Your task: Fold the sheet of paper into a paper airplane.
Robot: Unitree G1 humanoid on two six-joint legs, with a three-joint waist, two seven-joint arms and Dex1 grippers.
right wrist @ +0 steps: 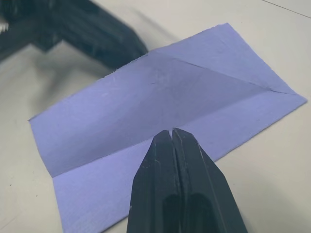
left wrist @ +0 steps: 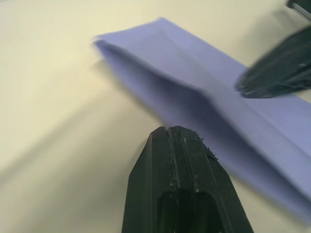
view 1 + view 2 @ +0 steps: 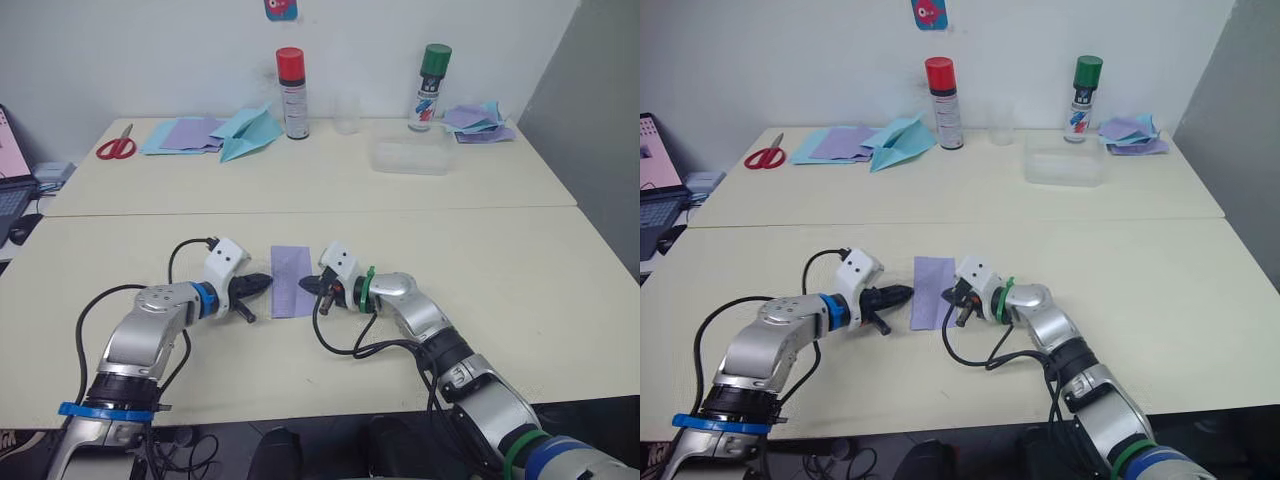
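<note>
Where both closed grippers (image 3: 262, 282) (image 3: 309, 285) flank it, sheet of paper (image 3: 291, 280) folded, creased, lavender.

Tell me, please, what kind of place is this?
Probably an office or lab room set up for paper craft: plain cream tables against a white wall, a laptop at the edge, red scissors and piles of coloured sheets.

In the left wrist view, the far end of the sheet of paper (image 2: 204, 102) was cut off by the picture's edge, and the right gripper (image 2: 279, 73) resting on that sheet was blurred and only partly seen. In the right wrist view, the left gripper (image 1: 73, 29) beyond the sheet's far edge was blurred and cropped. Left of the sheet, a laptop (image 3: 12, 175) was cut by the frame, and the labels on the spray cans (image 3: 291, 92) behind the sheet were too small to be read.
</note>
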